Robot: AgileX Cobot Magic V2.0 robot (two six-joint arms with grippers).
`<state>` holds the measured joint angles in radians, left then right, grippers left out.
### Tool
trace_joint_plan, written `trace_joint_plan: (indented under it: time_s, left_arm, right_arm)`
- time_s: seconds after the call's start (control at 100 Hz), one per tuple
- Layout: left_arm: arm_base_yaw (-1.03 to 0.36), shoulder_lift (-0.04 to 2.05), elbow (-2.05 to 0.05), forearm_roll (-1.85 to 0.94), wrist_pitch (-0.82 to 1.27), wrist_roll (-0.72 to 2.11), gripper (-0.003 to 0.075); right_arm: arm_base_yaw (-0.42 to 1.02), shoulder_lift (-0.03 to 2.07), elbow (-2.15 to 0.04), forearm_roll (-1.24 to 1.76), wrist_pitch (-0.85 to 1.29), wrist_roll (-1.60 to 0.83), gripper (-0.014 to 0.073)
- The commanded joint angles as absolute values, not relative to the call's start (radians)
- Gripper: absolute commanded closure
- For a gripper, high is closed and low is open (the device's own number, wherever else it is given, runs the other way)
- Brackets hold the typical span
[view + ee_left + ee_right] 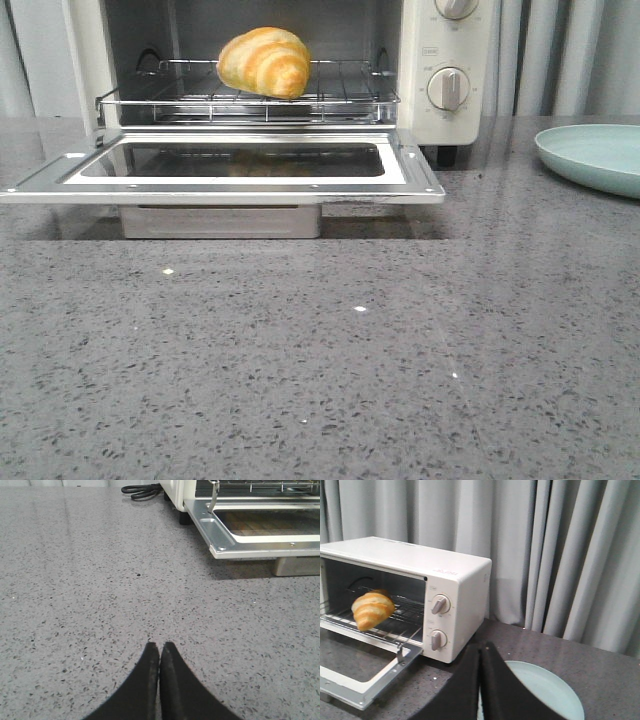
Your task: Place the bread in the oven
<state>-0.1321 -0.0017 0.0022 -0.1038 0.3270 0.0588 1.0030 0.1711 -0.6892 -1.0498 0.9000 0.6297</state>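
Observation:
The golden bread [265, 62] lies on the wire rack [340, 95] inside the cream-white oven [425, 70], whose drop-down door [415, 170] is open and lies flat. The bread [372, 610] and oven [465, 590] also show in the right wrist view. My left gripper [159, 647] is shut and empty, low over bare countertop, left of the oven door corner [220, 547]. My right gripper [481, 647] is shut and empty, above the pale green plate [555, 692], to the right of the oven. Neither gripper shows in the front view.
The pale green plate [595, 155] sits at the right on the grey speckled countertop [320, 350]. A crumb tray [220, 220] sticks out under the door. A black cable [142, 490] lies beside the oven. Grey curtains [560, 550] hang behind.

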Motion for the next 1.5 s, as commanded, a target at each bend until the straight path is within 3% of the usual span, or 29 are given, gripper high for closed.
trace_joint_plan:
  time_s: [0.0,0.17,0.31,0.48,0.77,0.86,1.0,1.24,1.49]
  left_arm:
    - [-0.128,-0.028,0.024,-0.115,0.260,0.052,0.0741]
    - [-0.128,-0.028,0.024,-0.115,0.260,0.052,0.0741]
    - [-0.128,-0.028,0.024,-0.115,0.260,0.052,0.0741]
    - [-0.128,-0.028,0.024,-0.115,0.260,0.052,0.0741]
    - [-0.128,-0.028,0.024,-0.115,0.260,0.052,0.0741]
    - [-0.128,-0.028,0.024,-0.115,0.260,0.052,0.0741]
    - [-0.128,-0.028,0.024,-0.115,0.260,0.052,0.0741]
    - [-0.128,-0.028,0.024,-0.115,0.260,0.052,0.0741]
    - [-0.128,-0.028,0.024,-0.115,0.260,0.052,0.0741]
  right_arm:
    - [0.999,0.188,-0.673,-1.136,0.817,0.626,0.0641]
    - [0.956,0.191,-0.574,-1.027,0.746,0.626,0.0641]
    - [0.829,0.191,-0.487,-0.874,0.697,0.626,0.0641]
    - [0.600,0.191,-0.381,-0.646,0.547,0.603,0.0641]
    - [0.151,0.191,-0.123,-0.185,0.064,0.106,0.0641]
    - [0.050,0.185,-0.035,-0.143,-0.054,0.080,0.0641]
    - [-0.030,0.117,0.037,-0.104,-0.011,0.080,0.0641]
    - [-0.098,-0.032,0.037,-0.085,0.315,0.080,0.0641]
    - [-0.098,-0.028,0.037,-0.085,0.312,0.080,0.0641]
